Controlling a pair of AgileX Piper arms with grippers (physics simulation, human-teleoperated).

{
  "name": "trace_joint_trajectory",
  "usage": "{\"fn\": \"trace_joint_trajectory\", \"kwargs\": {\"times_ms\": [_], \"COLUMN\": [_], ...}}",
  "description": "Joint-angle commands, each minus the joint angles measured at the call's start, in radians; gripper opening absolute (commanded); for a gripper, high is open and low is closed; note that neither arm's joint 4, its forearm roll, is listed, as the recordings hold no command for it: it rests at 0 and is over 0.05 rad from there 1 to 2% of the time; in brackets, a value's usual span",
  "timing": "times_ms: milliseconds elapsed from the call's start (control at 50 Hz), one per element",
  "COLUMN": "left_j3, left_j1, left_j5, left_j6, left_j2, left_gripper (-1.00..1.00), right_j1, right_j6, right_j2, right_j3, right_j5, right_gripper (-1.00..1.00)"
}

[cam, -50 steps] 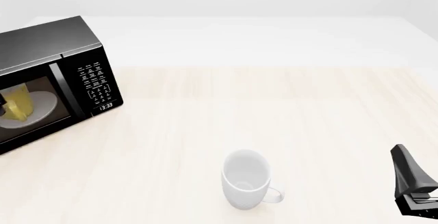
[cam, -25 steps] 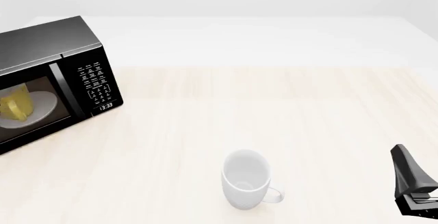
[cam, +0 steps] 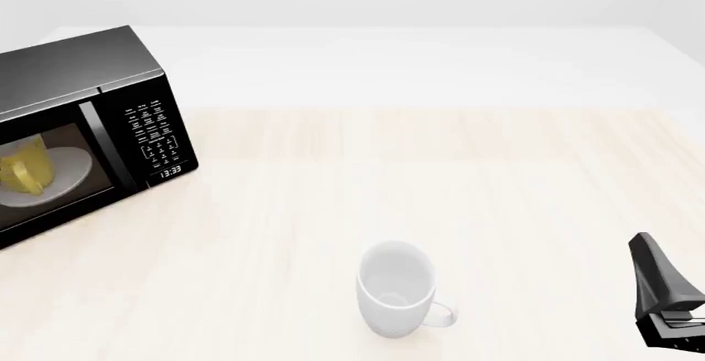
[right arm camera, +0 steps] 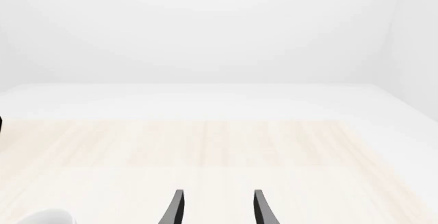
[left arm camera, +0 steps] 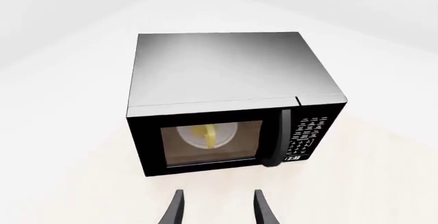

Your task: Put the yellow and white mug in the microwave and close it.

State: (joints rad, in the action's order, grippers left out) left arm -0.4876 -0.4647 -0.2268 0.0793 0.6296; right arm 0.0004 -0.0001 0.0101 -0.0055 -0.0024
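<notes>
The black microwave (cam: pixel 66 72) stands at the table's far left with its door shut. It also shows in the left wrist view (left arm camera: pixel 226 70). Through the window I see the yellow and white mug (cam: pixel 25 171) on the white turntable plate (cam: pixel 75 169). The mug also shows in the left wrist view (left arm camera: pixel 208 134). My left gripper (left arm camera: pixel 215 208) is open and empty, a short way back from the door, and it is out of the front view. My right gripper (right arm camera: pixel 215 208) is open and empty over the table's near right. Its arm (cam: pixel 664 299) shows at the front view's lower right.
An all-white mug (cam: pixel 395 288) stands upright near the table's front middle, handle to the right. Its rim just shows in the right wrist view (right arm camera: pixel 41 218). The button panel and clock (cam: pixel 160 138) face front right.
A dark tip of my left gripper, seen one second ago at the front view's left edge in front of the microwave window, has left that view. Nothing else has moved.
</notes>
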Motion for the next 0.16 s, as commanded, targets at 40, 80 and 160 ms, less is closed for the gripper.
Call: {"fn": "trace_joint_trajectory", "kwargs": {"times_ms": [40,80,160], "left_j3": [-0.033,-0.053,-0.068], "left_j1": [-0.030,-0.029,-0.033], "left_j5": [-0.101,-0.133,-0.151], "left_j6": [-0.015,-0.018,-0.030], "left_j2": [-0.135,-0.160,-0.181], "left_gripper": [1.00,1.00,1.00], "right_j1": [0.000,0.000,0.000], "right_j6": [0.000,0.000,0.000], "right_j2": [-0.002,-0.002,-0.002], "right_j3": [0.001,0.001,0.001], "right_j5": [0.001,0.001,0.001], "right_gripper": [1.00,1.00,1.00]}}
